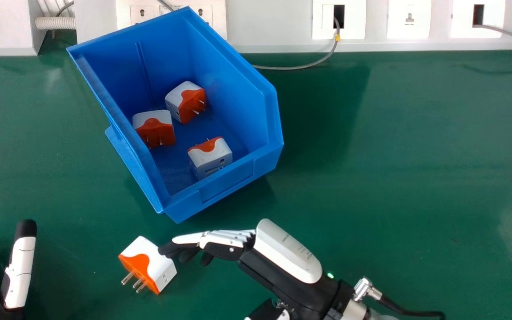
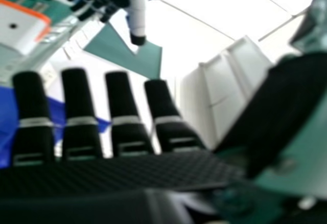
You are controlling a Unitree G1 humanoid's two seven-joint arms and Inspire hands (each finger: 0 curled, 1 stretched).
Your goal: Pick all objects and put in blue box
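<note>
The green bench [image 1: 394, 186] carries everything here. On its far left part sits the blue box [image 1: 238, 186], turned at an angle, with three plug adapters inside: two in its left part and one closer to its near wall. The right hand [image 1: 287, 251] is below the box in the head view, open, its fingers straight and slightly spread, the thumb well apart from them; it grips nothing. The left hand [image 1: 19, 271] is at the head view's bottom left corner. The loose white and orange adapter [image 1: 156, 262] lies on the bench, just left of the right hand's fingertips, which reach its upper corner; whether they touch or merely overlap it, I cannot tell. Its prongs point toward the near left.
</note>
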